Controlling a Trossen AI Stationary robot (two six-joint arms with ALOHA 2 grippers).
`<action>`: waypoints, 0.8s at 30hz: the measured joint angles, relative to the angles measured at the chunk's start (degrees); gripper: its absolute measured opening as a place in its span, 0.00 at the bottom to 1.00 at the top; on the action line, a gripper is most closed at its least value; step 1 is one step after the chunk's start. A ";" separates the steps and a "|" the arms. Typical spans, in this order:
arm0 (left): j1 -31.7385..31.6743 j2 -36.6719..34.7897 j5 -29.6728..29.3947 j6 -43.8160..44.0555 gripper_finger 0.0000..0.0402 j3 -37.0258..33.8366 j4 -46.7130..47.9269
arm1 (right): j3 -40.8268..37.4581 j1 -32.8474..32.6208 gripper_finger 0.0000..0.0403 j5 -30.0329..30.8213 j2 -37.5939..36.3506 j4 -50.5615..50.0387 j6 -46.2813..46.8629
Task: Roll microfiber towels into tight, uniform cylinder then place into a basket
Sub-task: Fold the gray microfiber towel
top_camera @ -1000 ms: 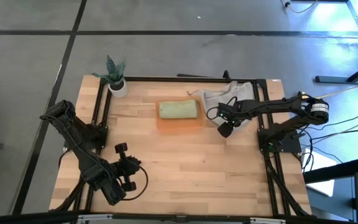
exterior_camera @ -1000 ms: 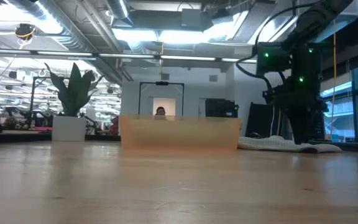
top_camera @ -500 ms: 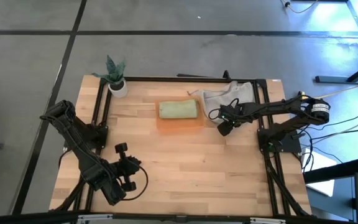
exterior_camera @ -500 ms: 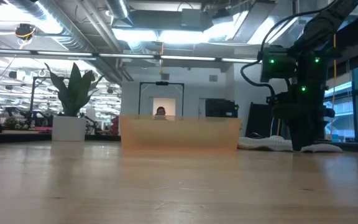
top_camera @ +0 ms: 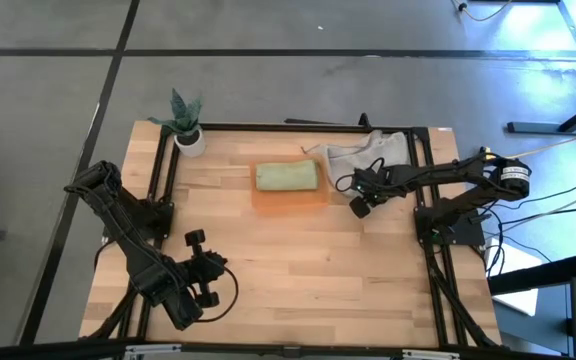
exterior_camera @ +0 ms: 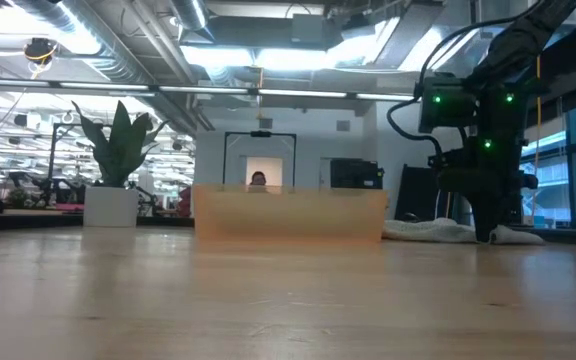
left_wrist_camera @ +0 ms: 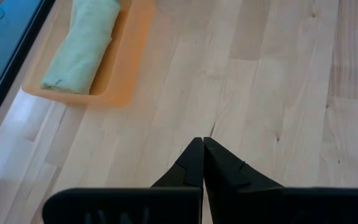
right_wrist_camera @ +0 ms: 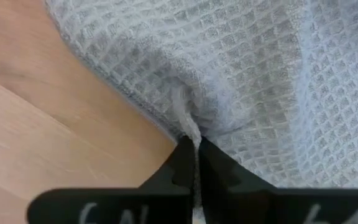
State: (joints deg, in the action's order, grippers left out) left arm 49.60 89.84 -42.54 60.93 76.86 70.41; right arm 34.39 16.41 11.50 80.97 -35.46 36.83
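Grey towel lay crumpled at the far right of the table, edge newly pinched. Right gripper, wide a second before, now clamped on that hem. Probably ready to drag it out for rolling. Green roll already in the basket. Left gripper idle near left, fingers together.

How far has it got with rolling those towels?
One rolled green towel already lies in the shallow orange basket. The right gripper is shut on the grey waffle-weave towel, unrolled on the table. Rolling and placing it remain. The left gripper waits shut.
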 joint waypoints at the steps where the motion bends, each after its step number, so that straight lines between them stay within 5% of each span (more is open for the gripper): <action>1: 0.00 0.00 0.00 0.00 0.00 0.00 0.00 | 0.00 -0.31 0.03 0.04 0.00 0.00 0.09; 17: 0.02 0.02 0.02 0.00 0.00 0.00 0.00 | 0.02 -14.66 0.02 -4.48 -0.02 2.95 12.04; 24: 0.02 0.02 0.02 0.00 0.00 0.00 0.00 | -0.19 -23.51 0.02 -11.44 0.13 10.43 16.95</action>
State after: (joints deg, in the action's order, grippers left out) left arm 49.63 89.86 -42.52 60.93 76.86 70.41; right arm 34.20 -7.10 0.05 81.10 -25.03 53.78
